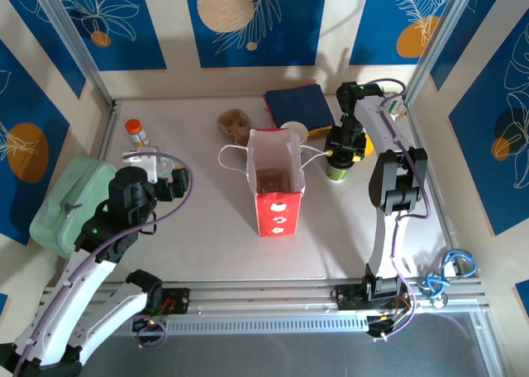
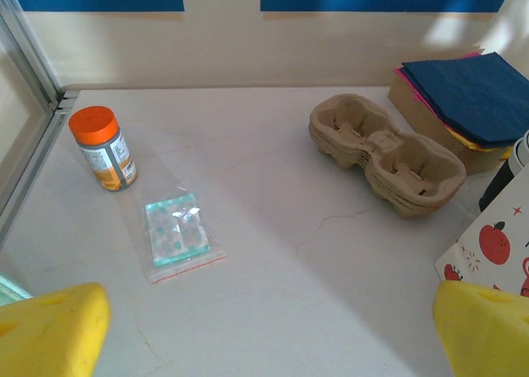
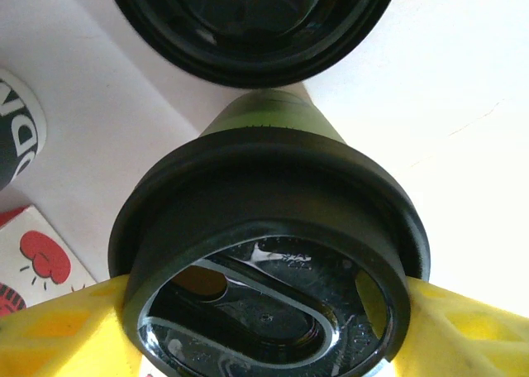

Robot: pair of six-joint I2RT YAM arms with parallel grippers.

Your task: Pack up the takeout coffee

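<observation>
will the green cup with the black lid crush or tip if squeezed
The cup looks like thin paper, so a hard squeeze would probably dent it. The lid seems stiffer, likely the safer hold. Tapering toward its base, the cup may tip.

From high behind me the top camera looks down on the whole table (image 1: 198,228), my left wrist camera looks low across it toward the back wall (image 2: 248,46), sharing the cardboard cup carrier (image 2: 384,154) with that view, and my right wrist camera sits very close above the black lid (image 3: 273,253) of the green cup (image 3: 269,112).
</observation>
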